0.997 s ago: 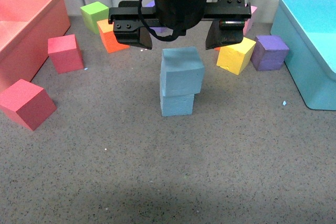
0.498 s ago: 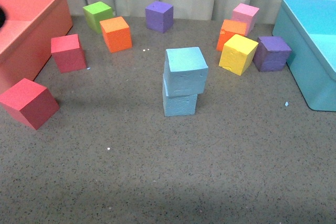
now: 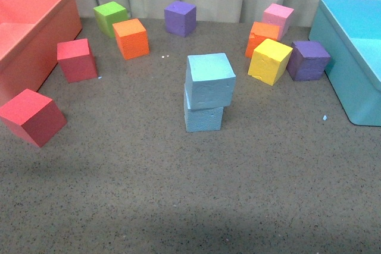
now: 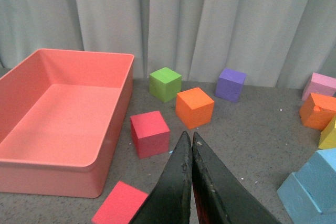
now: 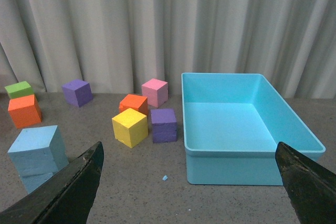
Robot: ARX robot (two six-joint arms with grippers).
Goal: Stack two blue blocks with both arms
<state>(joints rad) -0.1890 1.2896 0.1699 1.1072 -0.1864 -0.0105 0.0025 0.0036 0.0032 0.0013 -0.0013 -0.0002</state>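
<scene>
Two light blue blocks stand stacked mid-table: the upper block (image 3: 209, 80) rests a little askew on the lower block (image 3: 203, 117). No arm shows in the front view. The left gripper (image 4: 189, 136) is shut with nothing between its fingers, raised over the table left of the stack (image 4: 314, 186). The right gripper (image 5: 189, 153) is open and empty, its fingers (image 5: 79, 182) spread wide, with the stack (image 5: 37, 155) off to one side of it.
A coral bin (image 3: 30, 34) stands at the left and a turquoise bin (image 3: 339, 46) at the right. Two red cubes (image 3: 76, 59) (image 3: 33, 117) lie near the coral bin. Green (image 3: 109, 16), orange (image 3: 131, 38), purple (image 3: 180, 18), pink (image 3: 278, 18), yellow (image 3: 270, 60) and another purple cube (image 3: 307, 59) line the back.
A second ago an open gripper hung right over the stack in the front view. It has pulled out of that view, leaving the upper block resting on the lower one.
</scene>
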